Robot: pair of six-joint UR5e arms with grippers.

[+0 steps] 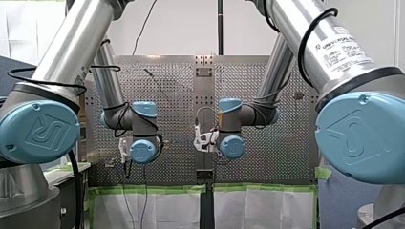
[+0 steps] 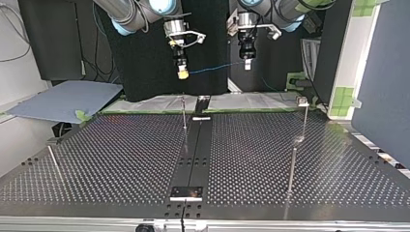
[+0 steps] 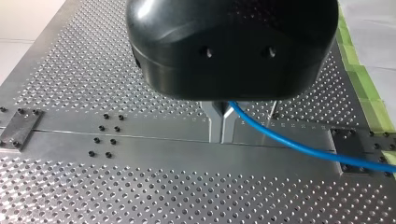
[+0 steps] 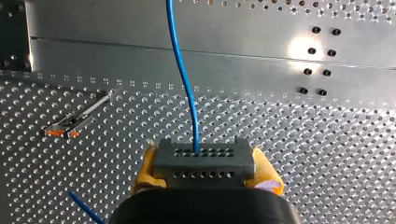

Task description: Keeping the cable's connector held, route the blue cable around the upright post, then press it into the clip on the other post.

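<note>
The cable [image 4: 184, 79] is blue. The connector [image 4: 204, 161] is grey, with two rows of holes. The pads [image 4: 148, 170] of my right gripper [image 4: 205, 168] are yellow; my left gripper [image 3: 222, 128] is black with silvery fingers [image 3: 215, 125]. The table [image 2: 290, 145] is silver with a regular grid of holes; green tape [image 1: 153, 189] edges it.

Green tape [image 1: 148, 189] lines one edge of the perforated table [image 2: 106, 154]; a grey-blue sheet [image 2: 67, 99] lies at the top view's left.

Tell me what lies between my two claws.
Only the blue cable: in the top view it spans the air from my right claw, shut on the connector, to my left claw, both above the table.
</note>
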